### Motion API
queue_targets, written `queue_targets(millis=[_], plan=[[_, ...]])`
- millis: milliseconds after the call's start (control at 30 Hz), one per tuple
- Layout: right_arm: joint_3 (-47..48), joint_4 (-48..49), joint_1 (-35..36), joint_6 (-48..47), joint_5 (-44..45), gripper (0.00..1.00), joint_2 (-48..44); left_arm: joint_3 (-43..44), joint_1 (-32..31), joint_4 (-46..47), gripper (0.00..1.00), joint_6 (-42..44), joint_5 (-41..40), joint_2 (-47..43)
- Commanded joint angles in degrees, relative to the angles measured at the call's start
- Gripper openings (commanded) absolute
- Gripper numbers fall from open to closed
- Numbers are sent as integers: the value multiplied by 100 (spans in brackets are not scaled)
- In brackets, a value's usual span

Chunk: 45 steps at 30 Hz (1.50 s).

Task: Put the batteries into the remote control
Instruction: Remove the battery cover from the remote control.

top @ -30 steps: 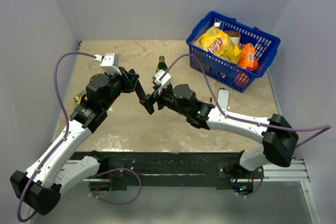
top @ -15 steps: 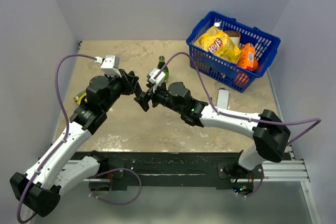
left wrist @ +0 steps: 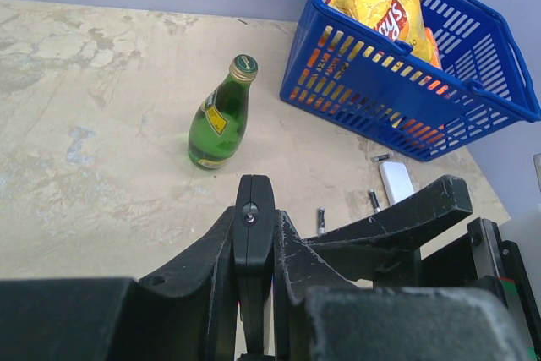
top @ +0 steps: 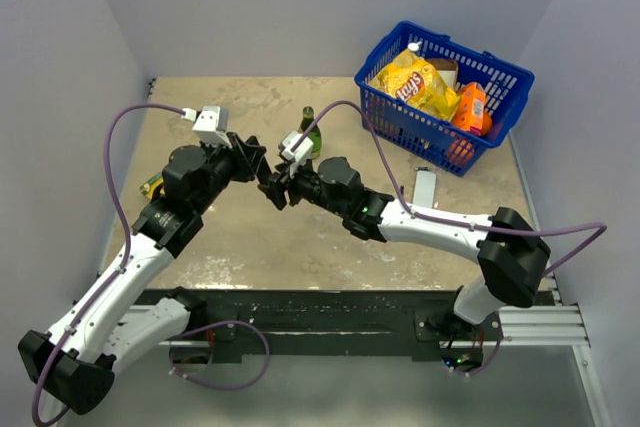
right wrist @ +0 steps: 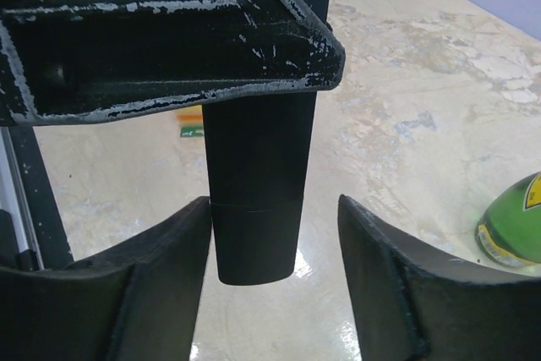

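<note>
Fingers: the left fingers (left wrist: 211, 247) pinch the remote control (left wrist: 254, 217) from both sides. The right fingers (right wrist: 385, 276) stand apart around its free end; one looks to touch it, the other shows a gap.
Remote control: lifted off the table, centre-left of the top view, between the left gripper (top: 260, 172) and the right gripper (right wrist: 272, 209).
Batteries: three batteries (left wrist: 321, 219) lie on the table, lower right of the left wrist view, near a flat white device (left wrist: 396, 182).
Around: green bottle (left wrist: 218, 116) upright at centre; blue basket (left wrist: 473, 99) (yellow chip bag (left wrist: 376, 2) inside) at upper right.
Surface: mottled beige table (top: 250, 237) with pale patches.
Room: plain lilac-grey walls (top: 250, 7) on three sides.
Axis: in the right wrist view the remote's length runs top to bottom, its free end toward the lower edge, a seam across it.
</note>
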Motion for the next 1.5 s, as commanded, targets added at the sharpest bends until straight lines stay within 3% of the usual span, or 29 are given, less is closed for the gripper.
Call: queue_targets(millis=[0, 200, 567, 667, 1000, 1467], plan=[[95, 242, 25, -12, -57, 59, 29, -30, 24, 269, 0, 137, 120, -73], [-55, 269, 25, -12, -127, 36, 20, 5, 68, 261, 0, 102, 76, -56], [-494, -126, 34, -118, -523, 24, 266, 85, 384, 436, 0, 5, -195, -179], [-582, -390, 34, -162, -593, 17, 380, 128, 480, 472, 0, 5, -344, -135], [-1136, -505, 25, -135, -804, 18, 310, 357, 727, 883, 0, 93, -1039, 14], [-1233, -742, 34, -12, -787, 17, 46, 296, 745, 1298, 0, 709, -1216, -56]])
